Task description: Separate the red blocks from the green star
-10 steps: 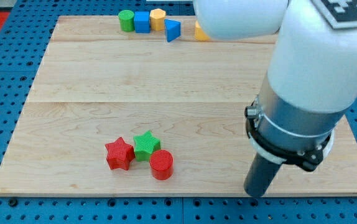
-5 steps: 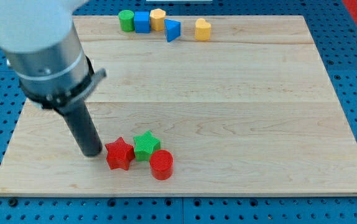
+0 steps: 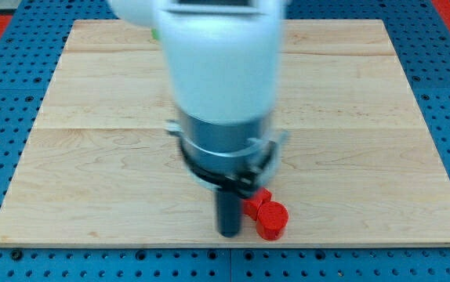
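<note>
My tip [image 3: 229, 233] rests on the wooden board [image 3: 92, 157] near the view's bottom edge, at centre. A red cylinder [image 3: 272, 221] lies just to the tip's right. A second red block [image 3: 255, 205], the star by its look, touches the cylinder at its upper left and sits right beside the rod. The green star does not show; the arm's wide body covers the board's middle, where it could lie.
The blurred white and grey arm body [image 3: 221, 78] hides the centre and top middle of the board, including the row of blocks at the top edge. A blue pegboard [image 3: 5, 102] surrounds the board.
The arm swung from the view's left to the centre. Both red blocks now lie further right, by the tip. The green star and the top row have gone out of sight.
</note>
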You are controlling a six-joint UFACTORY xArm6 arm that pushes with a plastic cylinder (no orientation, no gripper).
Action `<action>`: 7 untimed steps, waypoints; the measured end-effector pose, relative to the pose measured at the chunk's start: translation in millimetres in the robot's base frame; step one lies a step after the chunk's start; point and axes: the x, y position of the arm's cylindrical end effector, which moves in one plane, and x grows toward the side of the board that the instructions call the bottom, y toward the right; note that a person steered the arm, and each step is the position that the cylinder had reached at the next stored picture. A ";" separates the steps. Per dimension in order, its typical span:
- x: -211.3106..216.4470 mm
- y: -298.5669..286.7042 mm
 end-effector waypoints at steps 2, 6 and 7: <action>-7.8 71.1; -7.1 11.0; -31.9 -41.1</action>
